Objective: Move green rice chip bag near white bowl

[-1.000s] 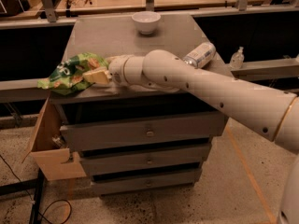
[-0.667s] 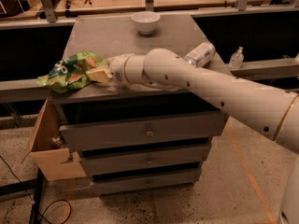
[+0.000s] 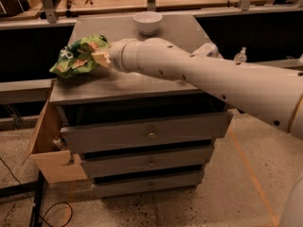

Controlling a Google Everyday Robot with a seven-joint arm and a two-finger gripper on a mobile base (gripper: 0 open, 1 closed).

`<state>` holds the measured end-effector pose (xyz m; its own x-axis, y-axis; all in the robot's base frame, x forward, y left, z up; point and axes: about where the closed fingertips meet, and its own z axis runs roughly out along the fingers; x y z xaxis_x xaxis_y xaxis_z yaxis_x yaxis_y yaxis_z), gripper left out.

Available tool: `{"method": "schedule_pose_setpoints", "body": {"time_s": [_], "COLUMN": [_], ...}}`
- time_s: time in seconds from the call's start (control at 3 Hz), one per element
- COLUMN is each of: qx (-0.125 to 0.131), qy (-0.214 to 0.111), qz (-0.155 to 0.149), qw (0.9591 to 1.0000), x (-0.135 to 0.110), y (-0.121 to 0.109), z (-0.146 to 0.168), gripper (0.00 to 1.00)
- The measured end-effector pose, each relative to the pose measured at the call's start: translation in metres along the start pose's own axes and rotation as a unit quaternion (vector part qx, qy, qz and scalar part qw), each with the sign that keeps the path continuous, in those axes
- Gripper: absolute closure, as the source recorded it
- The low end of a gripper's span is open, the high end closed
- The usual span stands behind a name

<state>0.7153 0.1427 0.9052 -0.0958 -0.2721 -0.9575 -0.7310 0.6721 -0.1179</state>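
Green bag (image 3: pixel 75 58) crosswise, one end in claw (image 3: pixel 102 57)

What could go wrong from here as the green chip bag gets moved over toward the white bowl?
1. The gripper meets the green rice chip bag at the left edge of the cabinet top; a slip could drop the bag off the side.
2. The white bowl sits near the back edge; a bag pushed in too far might shove it off.
3. The arm passes over a silver-and-white can and may knock it.
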Motion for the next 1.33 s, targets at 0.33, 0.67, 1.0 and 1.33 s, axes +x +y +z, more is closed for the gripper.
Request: {"method": "schedule_pose_setpoints", "body": {"time_s": [0.33,0.67,1.0,1.33], "qx": [0.041,0.076,0.193,0.192], "qy": [-0.016,-0.015,-0.003,-0.004], "qz": [0.028,0.046,0.038,0.038], "qw": [0.9986,0.9959,0.9805,0.9806], "x": [-0.012,0.0,0.027,0.026], "y": [0.008,0.0,-0.11,-0.109], "z": [-0.003,0.008,-0.023,-0.022], "gripper": [1.0,1.0,1.0,1.0]}}
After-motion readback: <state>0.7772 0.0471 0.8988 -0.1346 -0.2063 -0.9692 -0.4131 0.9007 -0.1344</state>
